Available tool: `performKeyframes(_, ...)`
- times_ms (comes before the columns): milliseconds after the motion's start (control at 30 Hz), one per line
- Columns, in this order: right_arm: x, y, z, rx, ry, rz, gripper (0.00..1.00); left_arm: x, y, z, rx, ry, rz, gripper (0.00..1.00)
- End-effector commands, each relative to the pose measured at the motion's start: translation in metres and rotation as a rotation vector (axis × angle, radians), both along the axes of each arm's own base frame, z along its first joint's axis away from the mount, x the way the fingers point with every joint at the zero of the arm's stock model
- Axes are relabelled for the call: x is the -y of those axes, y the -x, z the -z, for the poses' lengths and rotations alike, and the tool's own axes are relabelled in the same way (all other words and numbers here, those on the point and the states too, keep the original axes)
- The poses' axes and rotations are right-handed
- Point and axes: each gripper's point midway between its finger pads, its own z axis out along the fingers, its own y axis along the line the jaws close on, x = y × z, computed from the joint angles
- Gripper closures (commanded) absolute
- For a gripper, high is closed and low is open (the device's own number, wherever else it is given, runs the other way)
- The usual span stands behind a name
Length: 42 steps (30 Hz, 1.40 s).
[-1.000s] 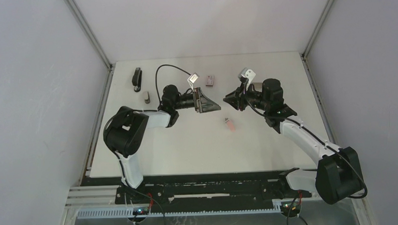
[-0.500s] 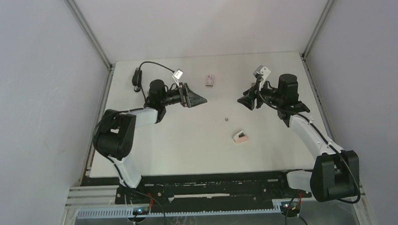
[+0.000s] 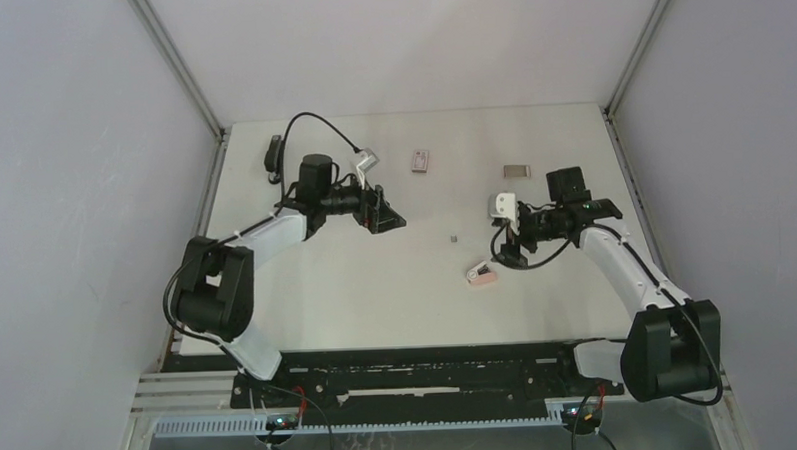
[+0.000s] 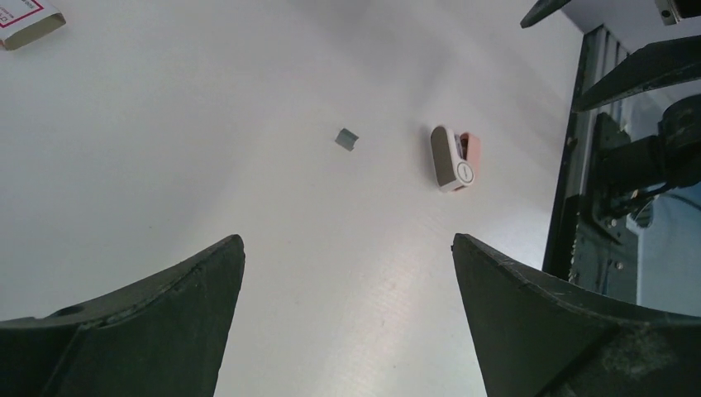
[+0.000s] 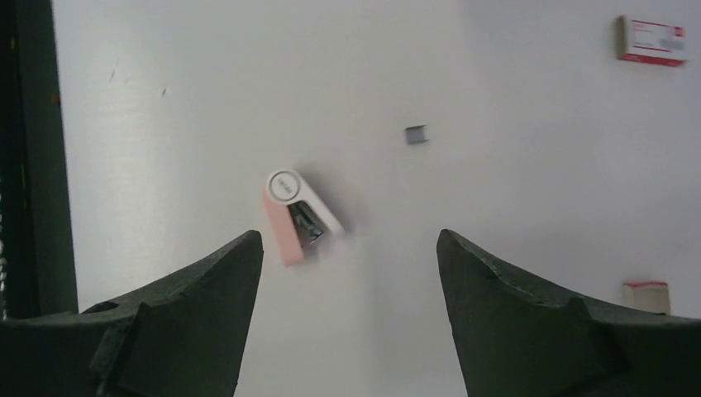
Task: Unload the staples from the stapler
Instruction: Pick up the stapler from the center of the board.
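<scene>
Hovering spread and empty: left gripper (image 3: 388,213) and right gripper (image 3: 512,251), with apparently nothing needing a hold. Parked far left, a black stapler (image 3: 273,152); lying open near the right gripper, pink-and-white stapler (image 5: 298,217), with loose staples (image 5: 416,134) close by but apart, seemingly already out

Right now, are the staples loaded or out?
Out. A short grey staple strip lies loose on the table, apart from the pink-and-white mini stapler. Whether more remain inside a stapler, cannot tell.
</scene>
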Motion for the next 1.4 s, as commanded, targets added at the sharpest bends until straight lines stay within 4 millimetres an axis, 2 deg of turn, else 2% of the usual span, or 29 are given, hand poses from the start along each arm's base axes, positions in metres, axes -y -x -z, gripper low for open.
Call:
performKeyframes(0,-0.004,0.017,0.016,0.101,0.064,-0.213,0.24,-0.004,0.002,-0.030,0.223,-0.075,0.133,0.00)
performKeyframes(133,-0.004,-0.006,0.021,0.089,0.117,-0.200,0.30,-0.009,0.008,-0.024,0.240,-0.123,0.167,0.00)
performKeyframes(367,-0.013,-0.020,0.051,0.117,0.240,-0.273,0.34,-0.018,0.021,-0.014,0.250,-0.175,0.215,0.00)
performKeyframes(700,-0.028,-0.022,0.077,0.086,0.337,-0.329,0.48,-0.022,0.031,-0.005,0.252,-0.195,0.251,0.00)
performKeyframes(1233,-0.027,-0.012,0.105,0.029,0.418,-0.366,0.52,-0.020,0.032,-0.001,0.234,-0.172,0.256,0.00)
performKeyframes(1367,-0.028,-0.012,0.111,0.013,0.428,-0.360,0.58,-0.018,0.031,-0.001,0.230,-0.166,0.255,0.00)
